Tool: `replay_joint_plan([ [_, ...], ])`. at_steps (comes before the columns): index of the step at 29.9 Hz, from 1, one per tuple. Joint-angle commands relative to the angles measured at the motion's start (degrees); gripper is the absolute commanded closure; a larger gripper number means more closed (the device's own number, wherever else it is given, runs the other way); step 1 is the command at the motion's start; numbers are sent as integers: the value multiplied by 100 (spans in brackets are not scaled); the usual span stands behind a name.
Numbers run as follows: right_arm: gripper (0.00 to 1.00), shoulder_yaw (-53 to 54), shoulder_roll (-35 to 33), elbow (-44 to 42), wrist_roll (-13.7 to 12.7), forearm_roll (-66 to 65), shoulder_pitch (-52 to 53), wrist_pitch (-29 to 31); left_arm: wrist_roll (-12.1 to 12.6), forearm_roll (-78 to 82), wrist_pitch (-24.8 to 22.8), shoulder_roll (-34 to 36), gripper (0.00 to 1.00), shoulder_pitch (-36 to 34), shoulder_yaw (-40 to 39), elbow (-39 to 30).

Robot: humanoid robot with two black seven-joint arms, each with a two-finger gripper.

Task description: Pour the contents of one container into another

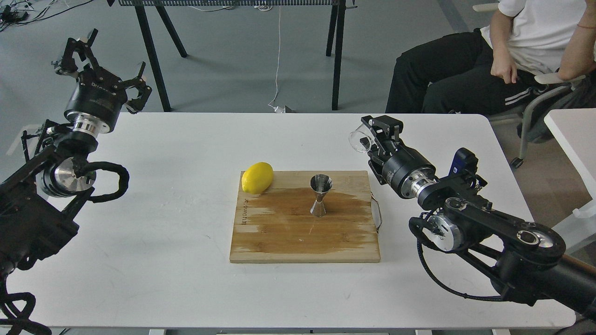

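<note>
The steel jigger (320, 195) stands upright on the wooden board (305, 232), near its back middle. My right gripper (372, 135) hovers over the white table to the right of and behind the board, shut on the clear plastic cup (359, 141). The cup lies tilted on its side with its mouth facing left, well away from the jigger. My left gripper (100, 63) is raised at the table's far left corner, open and holding nothing.
A yellow lemon (257, 177) lies on the board's back left corner. A seated person (489, 56) is behind the table at the right. A black table's legs (153, 56) stand behind. Another white table (575, 135) edges in at the right.
</note>
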Motion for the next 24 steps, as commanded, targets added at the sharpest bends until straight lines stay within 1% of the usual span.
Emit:
replay_joint_plan([
  [1,70,619,-136,-31,-10,844,-505,559,-11,-13,53,-77,0,71,-24,-22],
  [3,69,1014,-241,-92,-88,1265,-813,902,-11,-13,53,-112,0,115,-94,-66],
  [6,68,1682,-312,-425,-387,2179,-1305,1648,-2,-13,44,-157,0,211,-95,-93],
  [8,68,2034,-304,-872,-571,2724,-1543,2228,7,-13,44,-165,0,212,-95,-93],
  [9,69,2122,-286,-1092,-642,2901,-1613,2422,7,-13,44,-165,0,212,-103,-93],
  [14,69,2194,-216,-2244,-976,3806,-1667,3161,15,-13,44,-174,0,212,-95,-93],
  [17,69,2202,-58,-2780,-1257,4316,-1649,3391,24,-4,53,-174,0,212,-77,-93],
  [22,68,2369,372,-3528,-1617,4405,-1588,3461,33,-4,53,-174,0,185,-42,-93],
  [23,68,2474,469,-3651,-1757,4397,-1588,3514,42,-4,53,-174,0,176,-42,-93],
  [24,68,2571,557,-3783,-1967,4397,-1588,3558,42,-4,53,-174,0,176,-42,-93],
])
